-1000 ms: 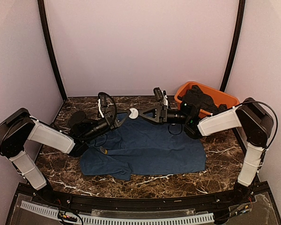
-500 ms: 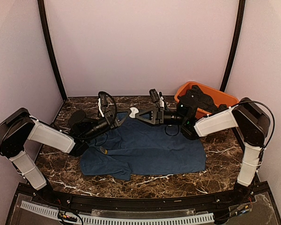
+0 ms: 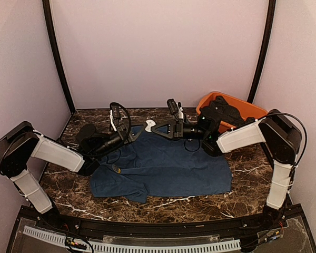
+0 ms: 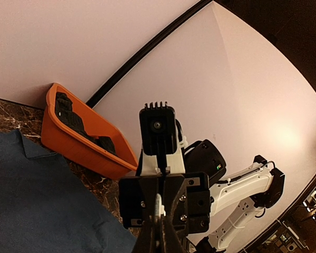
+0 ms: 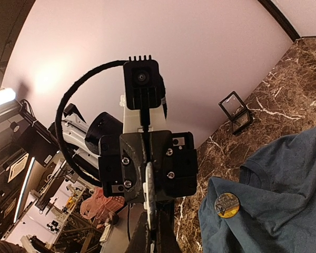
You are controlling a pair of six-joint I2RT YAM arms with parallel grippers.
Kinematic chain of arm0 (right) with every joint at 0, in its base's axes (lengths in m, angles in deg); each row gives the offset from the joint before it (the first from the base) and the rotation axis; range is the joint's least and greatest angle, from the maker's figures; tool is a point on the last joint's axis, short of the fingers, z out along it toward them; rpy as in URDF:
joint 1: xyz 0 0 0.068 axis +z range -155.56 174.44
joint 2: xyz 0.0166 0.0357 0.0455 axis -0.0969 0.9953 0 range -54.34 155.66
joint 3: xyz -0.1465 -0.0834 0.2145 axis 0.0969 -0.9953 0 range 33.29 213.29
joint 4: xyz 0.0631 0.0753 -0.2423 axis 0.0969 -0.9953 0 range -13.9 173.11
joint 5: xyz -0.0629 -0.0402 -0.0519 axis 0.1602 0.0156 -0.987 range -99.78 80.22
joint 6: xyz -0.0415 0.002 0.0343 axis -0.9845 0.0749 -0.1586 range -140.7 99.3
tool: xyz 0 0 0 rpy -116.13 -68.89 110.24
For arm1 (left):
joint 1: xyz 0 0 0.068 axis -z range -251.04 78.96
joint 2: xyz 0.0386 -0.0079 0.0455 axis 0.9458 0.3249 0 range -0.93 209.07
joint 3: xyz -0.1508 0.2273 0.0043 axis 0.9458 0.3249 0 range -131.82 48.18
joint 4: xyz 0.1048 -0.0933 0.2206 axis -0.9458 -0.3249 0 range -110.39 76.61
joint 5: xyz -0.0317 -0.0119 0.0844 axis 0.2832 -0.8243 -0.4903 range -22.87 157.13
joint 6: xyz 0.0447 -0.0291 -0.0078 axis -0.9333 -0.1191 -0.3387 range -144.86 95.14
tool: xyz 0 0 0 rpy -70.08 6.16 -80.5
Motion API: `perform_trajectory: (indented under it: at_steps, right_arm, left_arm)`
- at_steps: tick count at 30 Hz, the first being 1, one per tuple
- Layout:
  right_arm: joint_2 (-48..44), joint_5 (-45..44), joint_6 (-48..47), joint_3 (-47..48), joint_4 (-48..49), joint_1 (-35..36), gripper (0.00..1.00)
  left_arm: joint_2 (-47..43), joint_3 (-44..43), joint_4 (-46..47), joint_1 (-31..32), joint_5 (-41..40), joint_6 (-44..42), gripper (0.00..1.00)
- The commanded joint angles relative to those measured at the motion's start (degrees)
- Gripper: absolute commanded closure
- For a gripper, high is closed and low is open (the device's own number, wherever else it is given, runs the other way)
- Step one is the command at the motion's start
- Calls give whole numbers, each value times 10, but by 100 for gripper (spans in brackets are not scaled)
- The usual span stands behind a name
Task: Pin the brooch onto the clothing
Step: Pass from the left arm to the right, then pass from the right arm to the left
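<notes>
two claws meet tip to tip at upper centre of the overhead view. the left claw point(image 3: 142, 127) and right claw point(image 3: 159, 127) both look pinched closed on an edge-on white disc point(image 3: 150, 125), probably the brooch, though i cannot tell which one bears it. the navy t-shirt point(image 3: 168, 163) lies spread on the bench point(image 3: 247, 164) directly below them, equally near both arms, with a yellow-dark badge point(image 3: 116, 168) at its lower left.

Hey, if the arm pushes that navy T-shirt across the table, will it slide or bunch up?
Probably bunches: the T-shirt lies wrinkled with its near left corner folded over, so it looks soft and floppy. Gripped at one spot, it would likely drape and sag, not lift flat.
</notes>
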Motion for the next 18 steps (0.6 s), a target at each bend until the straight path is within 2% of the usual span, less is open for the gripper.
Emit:
perform_trajectory:
  at_steps: [1, 2, 3, 4, 5, 6, 8, 9, 11, 12, 13, 14, 15, 16, 18]
  right_arm:
    - [-5, 15, -14, 10, 0, 3, 100]
    - [-13, 14, -25, 7, -24, 1, 100]
    - [-22, 14, -41, 4, -48, -2, 100]
    - [-34, 15, -59, 2, -84, -6, 100]
    - [-49, 18, -87, 1, -126, -11, 100]
    - [-65, 20, -122, 2, -181, -15, 100]
    - [-109, 9, -237, 14, -324, -22, 100]
    - [-127, 0, -290, 23, -427, -23, 100]
    - [-154, -14, -387, 48, -541, -23, 100]
    - [-162, -15, -426, 62, -628, -24, 100]
    - [-168, -14, -465, 77, -685, -23, 100]
    - [-171, -5, -498, 88, -736, -24, 100]
    - [-172, 0, -531, 102, -786, -23, 100]
    - [-173, 4, -561, 111, -825, -23, 100]
    - [-177, 10, -610, 122, -894, -21, 100]
  left_arm:
    - [-11, -6, 159, 3, 8, -6, 88]
    - [-15, -4, 154, 3, 8, -7, 81]
    - [-24, 3, 140, 3, 5, -7, 60]
    - [-31, 7, 131, -2, 4, -6, 47]
    - [-48, 19, 110, -5, 4, -4, 28]
    - [-70, 34, 99, -16, 4, -4, 14]
    - [-110, 58, 50, -38, 10, -9, 3]
    - [-141, 63, 30, -55, 15, -14, 2]
    - [-172, 61, -72, -75, 43, -52, 1]
    - [-199, 30, -197, -78, 79, -106, 1]
    - [-210, 1, -272, -79, 99, -146, 1]
    - [-209, -63, -421, -78, 146, -229, 1]
    - [-195, -122, -479, -75, 171, -263, 1]
    - [-186, -145, -553, -75, 216, -308, 1]
    - [-161, -194, -615, -74, 278, -354, 1]
